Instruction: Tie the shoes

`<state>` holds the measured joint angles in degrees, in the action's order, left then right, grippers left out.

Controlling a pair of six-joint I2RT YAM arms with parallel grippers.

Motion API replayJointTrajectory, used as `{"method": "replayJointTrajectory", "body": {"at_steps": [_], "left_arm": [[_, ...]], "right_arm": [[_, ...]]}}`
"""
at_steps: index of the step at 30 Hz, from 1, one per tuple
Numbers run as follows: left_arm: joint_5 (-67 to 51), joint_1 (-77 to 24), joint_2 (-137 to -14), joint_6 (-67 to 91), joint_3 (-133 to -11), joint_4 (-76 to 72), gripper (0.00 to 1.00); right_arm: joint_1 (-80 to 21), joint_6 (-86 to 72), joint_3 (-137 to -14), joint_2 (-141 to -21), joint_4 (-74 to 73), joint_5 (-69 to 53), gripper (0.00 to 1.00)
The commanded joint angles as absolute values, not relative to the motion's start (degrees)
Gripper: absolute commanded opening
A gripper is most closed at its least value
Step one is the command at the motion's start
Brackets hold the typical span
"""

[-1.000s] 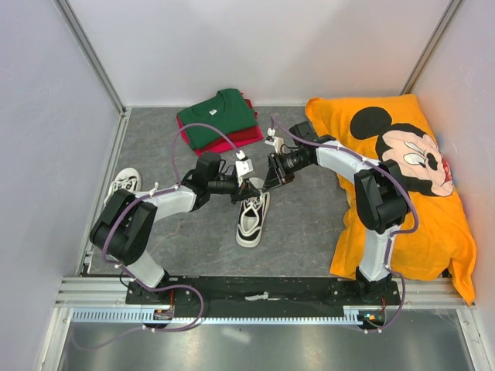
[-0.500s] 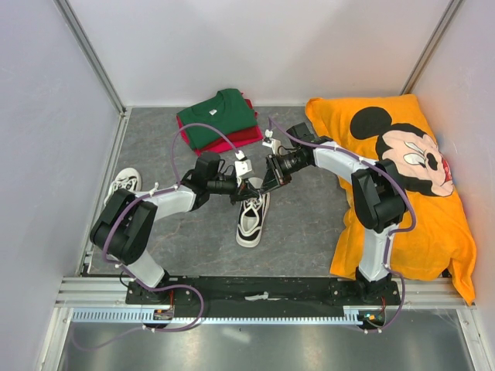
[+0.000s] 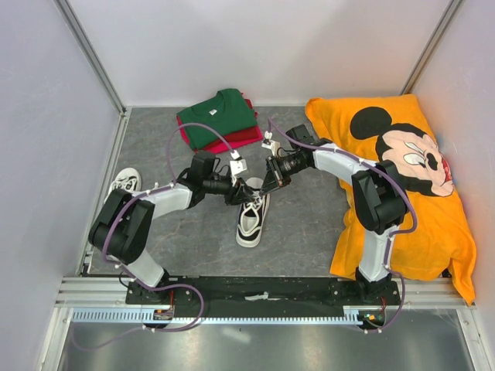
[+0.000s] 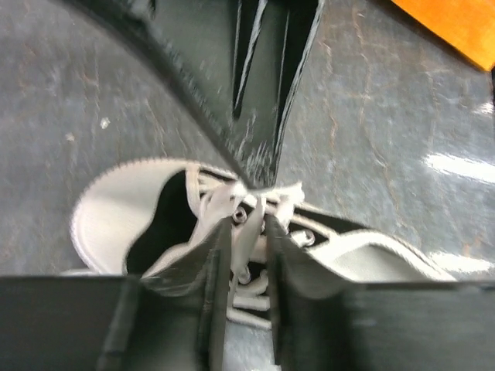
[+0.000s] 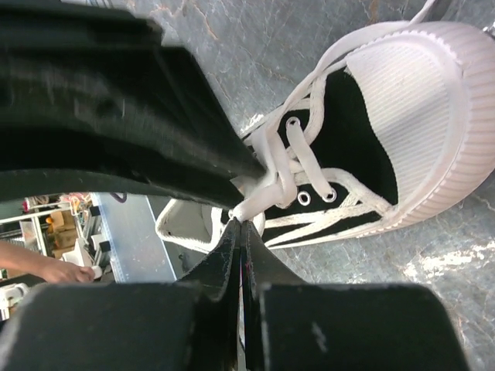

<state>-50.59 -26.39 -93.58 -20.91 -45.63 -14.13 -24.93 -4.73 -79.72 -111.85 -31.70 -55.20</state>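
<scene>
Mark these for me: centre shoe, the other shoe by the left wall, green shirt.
centre shoe [image 3: 247, 234], top external view, white near end.
other shoe [image 3: 125, 182], top external view, visible white upper.
green shirt [image 3: 218, 117], top external view, middle of folded front.

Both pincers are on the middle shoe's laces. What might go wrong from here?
1. The right pincer grips the lace only at its very tips; a pull may slip it out.
2. The left pincer works right against it over the shoe; fingers may clash, or the loose shoe may drag.
</scene>
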Motion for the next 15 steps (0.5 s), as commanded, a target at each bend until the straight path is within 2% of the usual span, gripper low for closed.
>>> {"method": "replayJointTrajectory", "body": {"at_steps": [1,7,15], "left_arm": [[-55.3,-22.9,-88.2,-25.4,-46.6,-10.3,0.42],[-53.7,-22.5,-84.0,-39.1,-48.4,1.4,0.44],[-56.0,-23.9,-80.4,-54.9,-45.7,1.6,0.49]], "right_arm": [[-25.3,-4.6,-79.3,-107.5,-29.9,-54.1,0.0],[-25.9,-5.0,-78.9,-107.5,-29.2,-54.7,0.0],[-27.3,-6.2,-79.1,-107.6,-28.2,-55.7,0.0]]}}
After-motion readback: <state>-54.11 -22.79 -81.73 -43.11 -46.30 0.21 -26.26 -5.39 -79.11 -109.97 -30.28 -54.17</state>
